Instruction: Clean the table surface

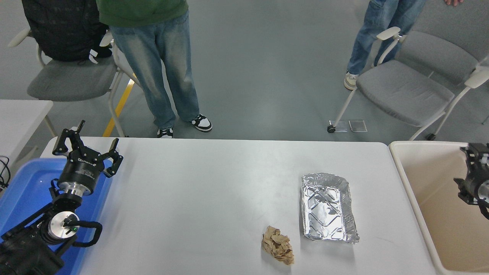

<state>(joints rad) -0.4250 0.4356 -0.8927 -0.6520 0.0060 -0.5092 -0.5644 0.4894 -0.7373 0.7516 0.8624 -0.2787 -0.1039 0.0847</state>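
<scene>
though the table is itself a stiff, matte white slab that needs no holding, clearing it means lifting what lies on its right half: a crumpled brown paper wad near the front edge and, just beside it to the right and a little farther back, a foil tray. the wad looks light and soft, so it should crush a bit under a pinch across its middle and hold well. the tray looks light too, but thin and easily dented, with slick, crinkled walls; a grip on one long rim seems safer than squeezing across it.

the left end effector is parked at the table's left corner above a blue bin, wrist pointing away from the camera, fingers spread and grasping nothing. the right end effector enters at the right edge, hanging over a beige bin, well apart from both items; it is partly cut off, so i cannot tell whether it is released or clenched.
</scene>
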